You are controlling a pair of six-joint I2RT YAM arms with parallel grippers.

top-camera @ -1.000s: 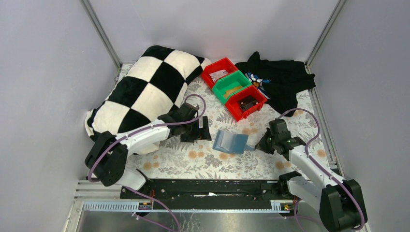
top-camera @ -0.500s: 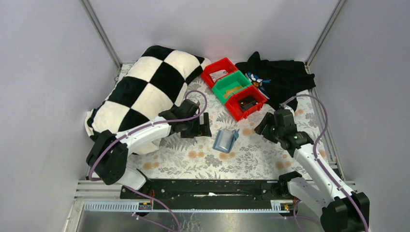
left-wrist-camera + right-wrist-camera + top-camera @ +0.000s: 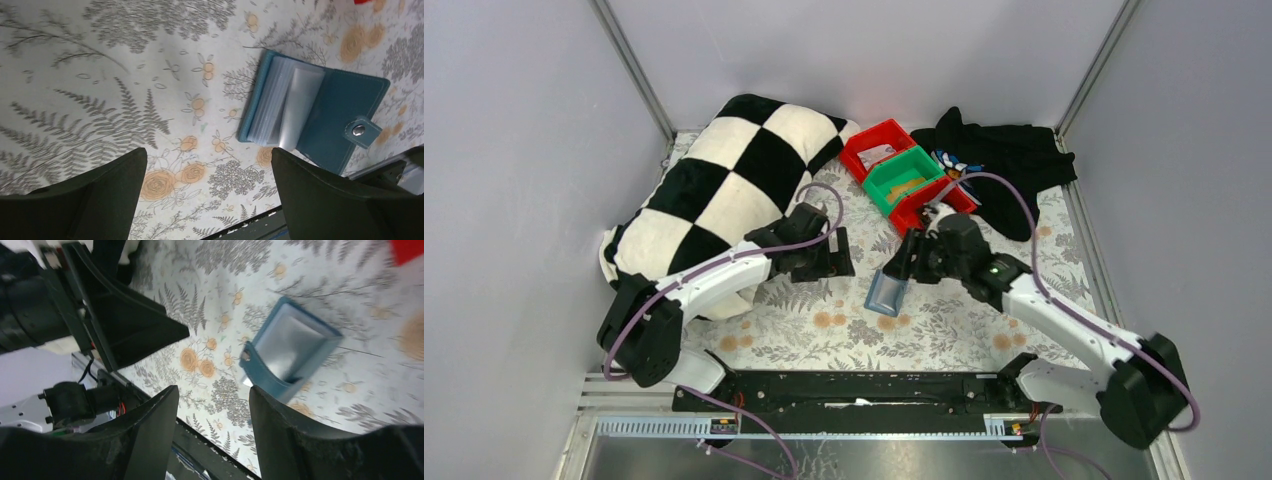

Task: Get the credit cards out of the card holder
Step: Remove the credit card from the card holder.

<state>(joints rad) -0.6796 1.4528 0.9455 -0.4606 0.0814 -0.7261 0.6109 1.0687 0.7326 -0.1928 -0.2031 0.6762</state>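
Note:
The teal card holder (image 3: 886, 293) lies on the flowered tabletop, half open, with its clear sleeves fanned up (image 3: 292, 107) and its snap tab (image 3: 358, 131) sticking out. I cannot make out any credit cards; the sleeves hide what is in them. My left gripper (image 3: 836, 254) hangs open just left of the holder, with nothing between its fingers (image 3: 90, 195). My right gripper (image 3: 907, 262) hovers open over the holder's far end. In the right wrist view the card holder (image 3: 292, 347) lies beyond the fingertips (image 3: 167, 400), untouched.
A black-and-white checked pillow (image 3: 724, 185) fills the back left. A row of red (image 3: 876, 148) and green (image 3: 902, 178) bins stands behind the holder, next to a black cloth (image 3: 1009, 165). A black rail (image 3: 854, 388) runs along the near edge.
My right gripper opened and let go of the holder's right flap, then swung left to above the holder. The holder folded from spread wide to half shut. The left gripper barely moved.

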